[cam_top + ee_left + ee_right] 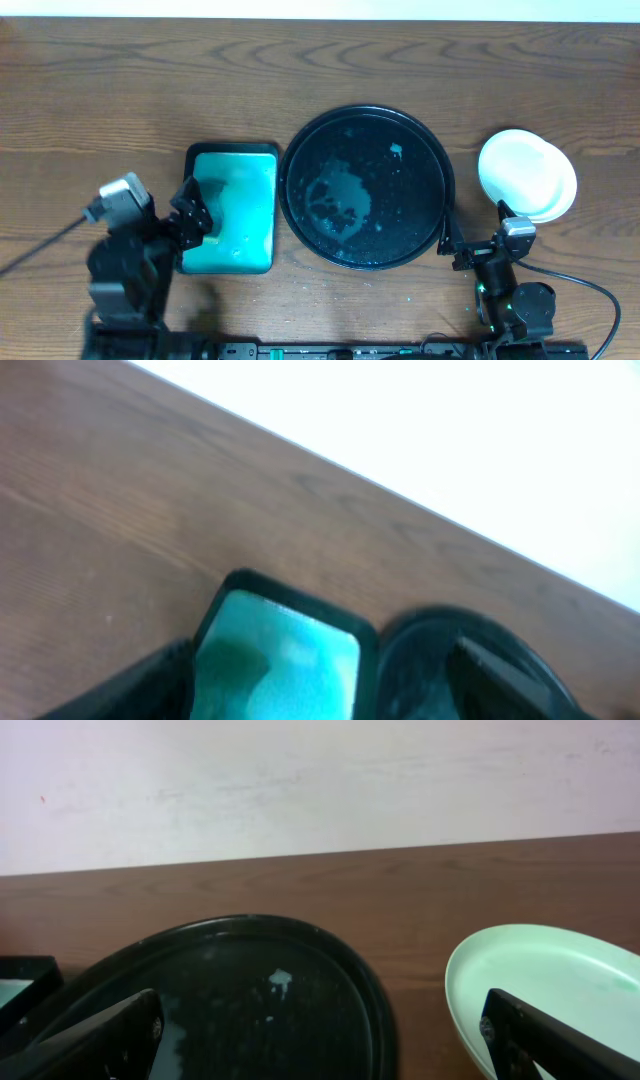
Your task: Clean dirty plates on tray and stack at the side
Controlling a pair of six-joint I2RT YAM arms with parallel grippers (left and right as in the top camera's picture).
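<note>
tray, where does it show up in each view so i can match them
Overhead: the tray sits in the middle of the picture.
Left wrist: the tray is at the bottom right, cut off by the lower edge.
Right wrist: the tray fills the lower left and centre.
Shared landmark: the teal basin right beside the tray, at bottom centre in the left wrist view and at the far left edge in the right wrist view.

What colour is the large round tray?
The tray is glossy black; the overhead view shows it best.
</note>
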